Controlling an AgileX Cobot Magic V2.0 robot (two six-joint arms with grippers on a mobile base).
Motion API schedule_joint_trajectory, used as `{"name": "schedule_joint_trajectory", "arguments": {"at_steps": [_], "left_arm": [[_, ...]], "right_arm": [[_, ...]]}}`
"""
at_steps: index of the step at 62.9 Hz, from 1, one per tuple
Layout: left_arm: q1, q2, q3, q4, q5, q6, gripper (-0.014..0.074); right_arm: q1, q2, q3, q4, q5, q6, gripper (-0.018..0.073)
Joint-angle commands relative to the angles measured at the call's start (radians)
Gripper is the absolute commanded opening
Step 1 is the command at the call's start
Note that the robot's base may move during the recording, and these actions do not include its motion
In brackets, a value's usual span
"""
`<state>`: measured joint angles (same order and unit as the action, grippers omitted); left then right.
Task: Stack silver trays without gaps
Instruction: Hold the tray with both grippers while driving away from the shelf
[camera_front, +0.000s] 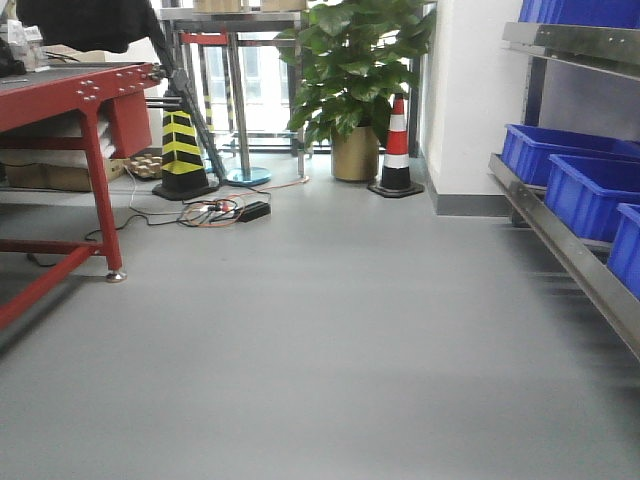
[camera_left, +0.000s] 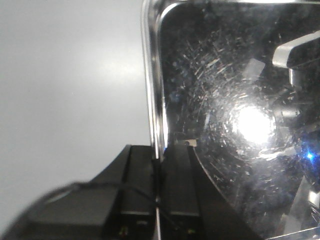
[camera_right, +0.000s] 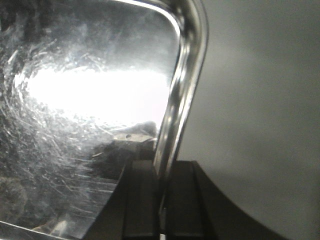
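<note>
A scratched silver tray fills the right of the left wrist view, its shiny left rim running down into my left gripper. That gripper is shut on the rim, one black finger inside the tray and one outside. The right wrist view shows a silver tray with its right rim curving down between the fingers of my right gripper, which is shut on it. I cannot tell whether both grippers hold the same tray. Neither tray nor either gripper appears in the front view.
The front view shows grey floor. A steel shelf rail with blue bins runs along the right. A red table stands left. Two cones, a potted plant and loose cables are at the back.
</note>
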<state>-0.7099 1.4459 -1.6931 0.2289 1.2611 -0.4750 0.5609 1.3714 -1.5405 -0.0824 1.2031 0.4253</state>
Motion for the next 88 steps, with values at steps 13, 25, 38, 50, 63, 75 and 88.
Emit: {"name": "schedule_joint_trajectory", "arguments": {"at_steps": [13,25,38,50,63,75,88], "left_arm": [[0.0,-0.034,-0.039,0.02,0.015,0.008,-0.0047],[0.0,-0.034,-0.039,0.02,0.015,0.008,-0.0047],[0.0,-0.023,-0.039,0.008,0.015,0.008,-0.0047],[0.0,-0.017,-0.039,0.012,0.015,0.008,-0.0047],[0.0,-0.017,-0.039,0.016,0.015,0.008,-0.0047],[0.0,-0.017,-0.039,0.016,0.015,0.008,-0.0047],[0.0,-0.015,-0.039,0.012,0.015,0.008,-0.0047]], "right_arm": [[-0.001,-0.037,-0.029,-0.023,-0.032,-0.031,0.0058],[-0.002,-0.037,-0.029,-0.023,-0.032,-0.031,0.0058],[-0.002,-0.037,-0.029,-0.023,-0.032,-0.031,0.0058],[-0.002,-0.037,-0.029,-0.023,-0.031,-0.031,0.0058],[-0.002,-0.037,-0.029,-0.023,-0.031,-0.031,0.0058],[-0.003,-0.037,-0.029,-0.023,-0.031,-0.031,0.0058],[-0.003,-0.037,-0.029,-0.023,-0.031,-0.031,0.0058]]}}
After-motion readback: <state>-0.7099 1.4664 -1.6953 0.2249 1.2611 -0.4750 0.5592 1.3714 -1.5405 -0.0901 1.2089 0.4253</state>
